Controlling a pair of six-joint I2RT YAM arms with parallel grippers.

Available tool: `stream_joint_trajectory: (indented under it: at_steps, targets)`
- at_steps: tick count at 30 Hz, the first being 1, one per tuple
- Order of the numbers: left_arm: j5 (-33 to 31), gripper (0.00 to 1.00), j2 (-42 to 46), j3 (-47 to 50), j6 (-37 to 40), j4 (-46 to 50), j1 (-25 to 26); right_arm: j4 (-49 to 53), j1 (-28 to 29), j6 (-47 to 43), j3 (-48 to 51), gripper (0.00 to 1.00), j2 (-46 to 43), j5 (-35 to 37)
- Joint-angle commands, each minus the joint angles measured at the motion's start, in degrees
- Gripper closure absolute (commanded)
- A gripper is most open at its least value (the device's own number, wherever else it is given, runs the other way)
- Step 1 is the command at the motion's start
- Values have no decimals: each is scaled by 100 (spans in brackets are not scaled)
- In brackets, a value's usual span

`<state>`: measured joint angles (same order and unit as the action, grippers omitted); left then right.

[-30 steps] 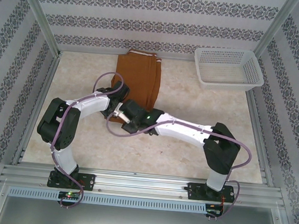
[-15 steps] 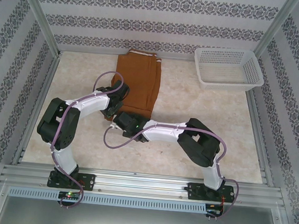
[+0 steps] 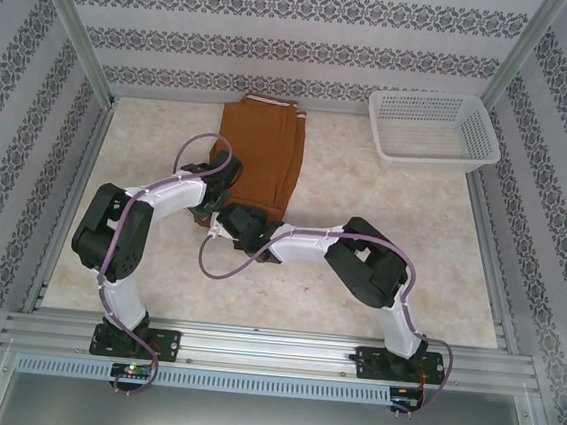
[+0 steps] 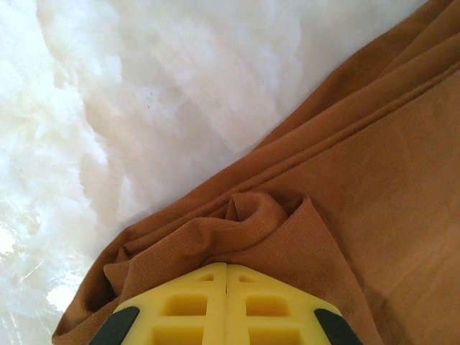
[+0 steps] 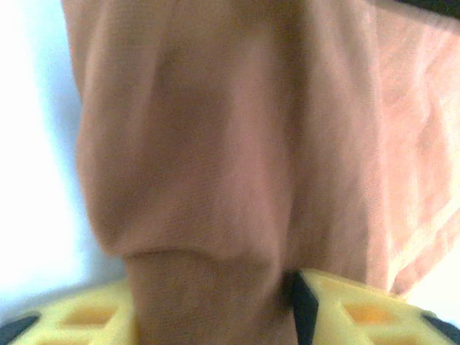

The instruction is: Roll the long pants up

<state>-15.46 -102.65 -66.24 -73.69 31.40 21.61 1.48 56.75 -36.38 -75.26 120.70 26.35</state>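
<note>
From above, your arms [image 3: 305, 245] hide the near end of the pants [image 3: 261, 150]. The pants are brown and lie in a long strip on the table [image 3: 384, 212], with the pale waistband by the back wall. Your left claw [image 4: 226, 267] is pressed together, pinching a bunched fold at the edge. The right claw [image 5: 215, 291] looks blurry. Cloth fills the gap between its fingers [image 5: 359, 313], but you cannot tell if they squeeze it.
</note>
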Motion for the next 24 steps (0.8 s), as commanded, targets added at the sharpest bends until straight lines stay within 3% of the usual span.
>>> stream_joint_trajectory:
  at_steps: [1, 3, 4, 6, 7, 8, 9, 10, 16, 24]
  targets:
    - [234, 98, -9, -159, 73, 375, 126, 131, -430, 220, -149, 67, 296, -247]
    - [228, 98, 24, -199, 61, 375, 108, 328, -462, 368, -199, 93, 232, -402]
    - [220, 98, 49, -225, 40, 367, 102, 385, -463, 431, -199, 100, 205, -454]
    - [198, 93, 93, -292, -3, 360, 83, 482, -464, 571, -199, 100, 124, -511]
    - [172, 83, 120, -363, -13, 364, 72, 578, -463, 649, -199, 100, 67, -590]
    - [122, 59, 138, -438, -16, 361, 66, 656, -463, 709, -199, 100, 23, -653]
    - [85, 14, 164, -546, 10, 365, 51, 745, -463, 801, -199, 100, -47, -742]
    - [32, 0, 183, -675, 47, 391, 32, 885, -463, 873, -223, 100, -117, -848]
    - [-98, 0, 362, -1236, 194, 601, -81, 1932, -613, 1437, -621, 100, -483, -1689]
    - [-21, 0, 1026, -793, -59, 633, -107, 3214, -1002, 2123, -1509, 100, -770, -3049]
